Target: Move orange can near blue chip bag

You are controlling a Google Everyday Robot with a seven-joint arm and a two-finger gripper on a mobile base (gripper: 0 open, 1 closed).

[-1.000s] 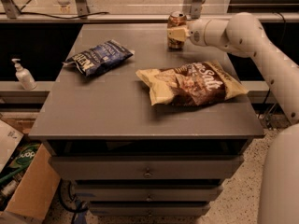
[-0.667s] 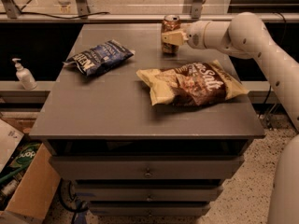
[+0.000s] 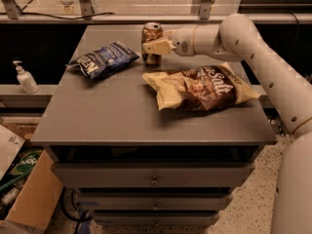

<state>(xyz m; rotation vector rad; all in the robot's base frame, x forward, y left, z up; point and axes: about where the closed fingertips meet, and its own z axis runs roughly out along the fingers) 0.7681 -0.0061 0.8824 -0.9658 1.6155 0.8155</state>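
The white arm is arching in from the near right, forearm lying level and pointing left. The gripper is hanging over the table's far middle, fingers clamping the orange can.

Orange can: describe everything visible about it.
The orange can is a small copper-orange metal drink can with dark print and a silver top, upright, near the table's back edge. The hand, reaching in from the right, is shut around its middle. The blue chip bag lies to its left, a brown chip bag in front.
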